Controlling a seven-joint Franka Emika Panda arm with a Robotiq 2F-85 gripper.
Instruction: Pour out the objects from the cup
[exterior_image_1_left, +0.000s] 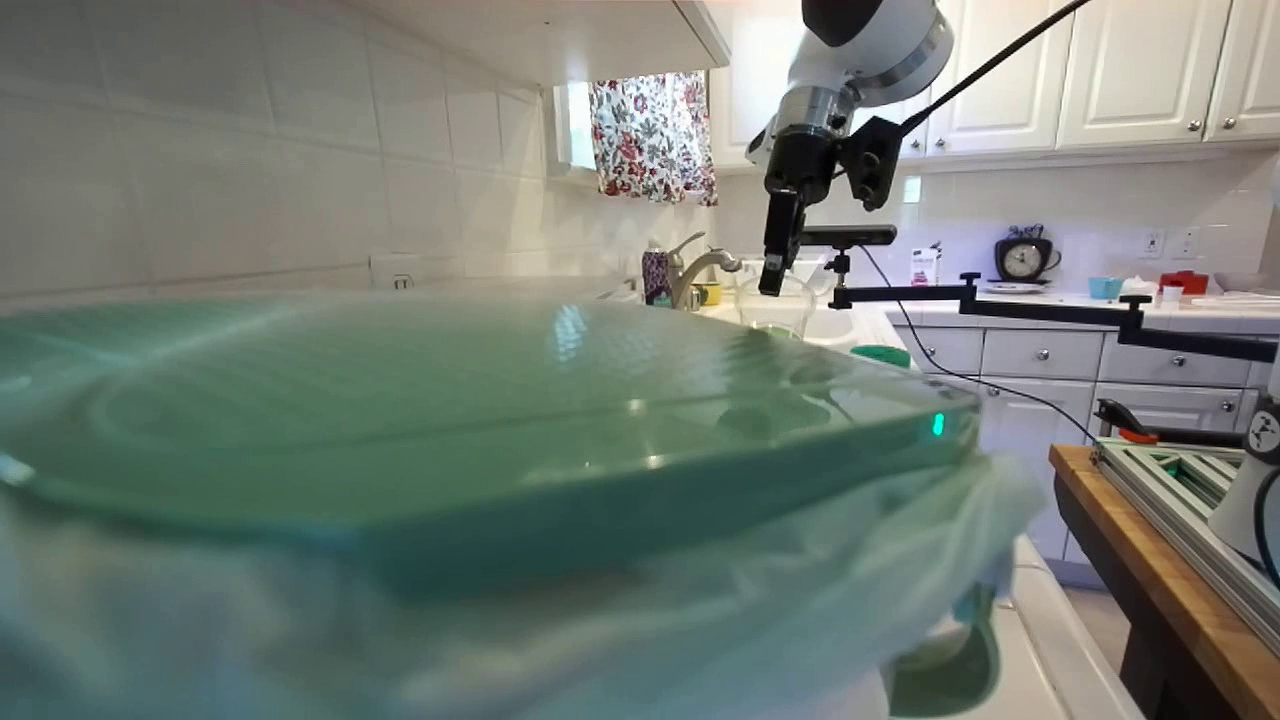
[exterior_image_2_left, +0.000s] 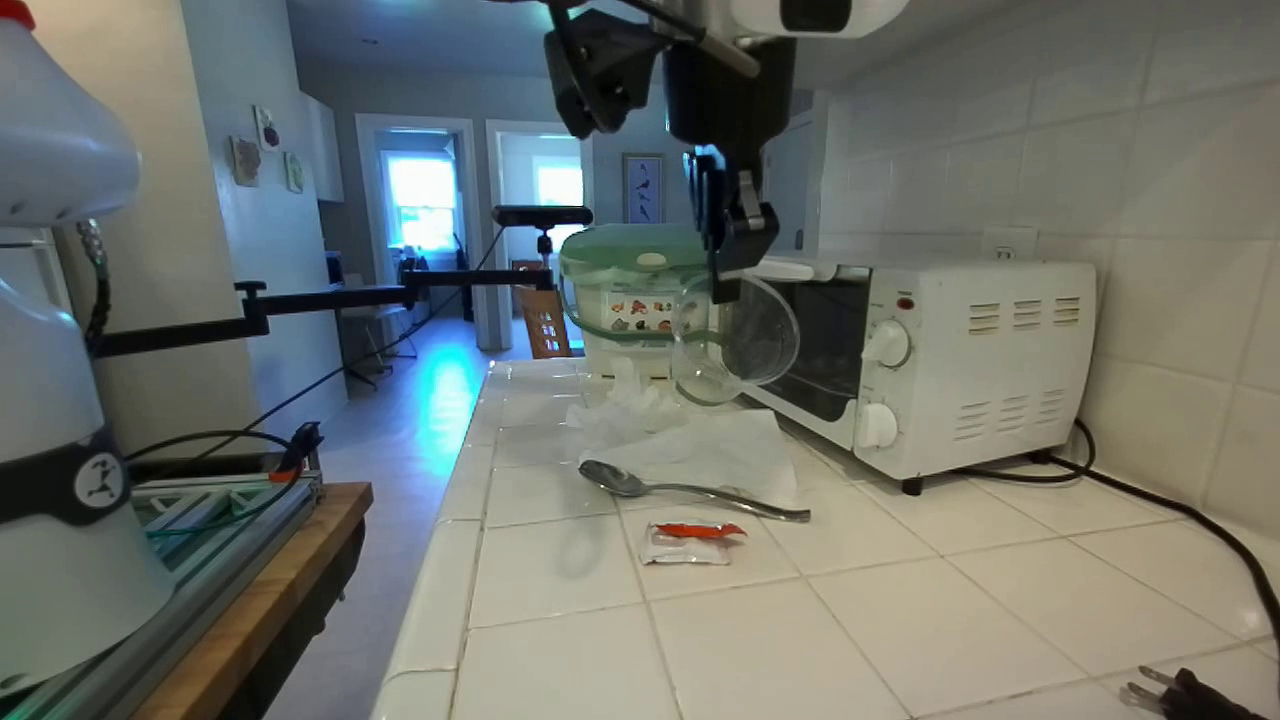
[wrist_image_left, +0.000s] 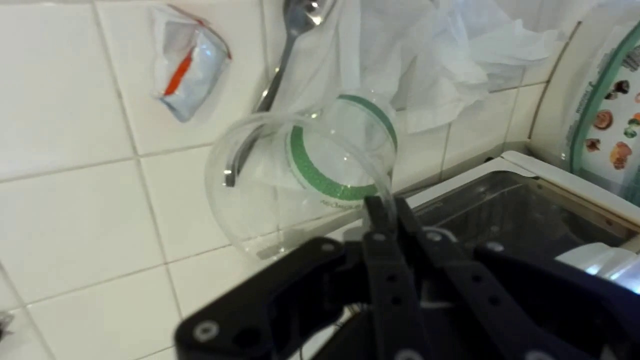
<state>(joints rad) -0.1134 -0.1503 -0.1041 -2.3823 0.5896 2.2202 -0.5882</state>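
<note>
The cup is clear plastic with a green band. It shows in both exterior views (exterior_image_1_left: 774, 308) (exterior_image_2_left: 692, 368) and in the wrist view (wrist_image_left: 320, 175). My gripper (exterior_image_1_left: 772, 284) (exterior_image_2_left: 735, 272) (wrist_image_left: 390, 206) is shut on its rim and holds it above the counter, tilted well over with its mouth sideways. I see nothing inside it. Below, on the tiles, lie a metal spoon (exterior_image_2_left: 690, 490) (wrist_image_left: 280, 75) and a small white packet with a red-orange strip (exterior_image_2_left: 690, 545) (wrist_image_left: 187, 65). The spoon's handle shows through the cup in the wrist view.
A white toaster oven (exterior_image_2_left: 980, 350) stands beside the cup against the tiled wall. A green-lidded container (exterior_image_2_left: 640, 255) (exterior_image_1_left: 500, 420) stands behind. Crumpled white paper (exterior_image_2_left: 715, 440) lies on the counter. A black camera arm (exterior_image_2_left: 350, 298) reaches across. A plug (exterior_image_2_left: 1195, 695) lies near the front.
</note>
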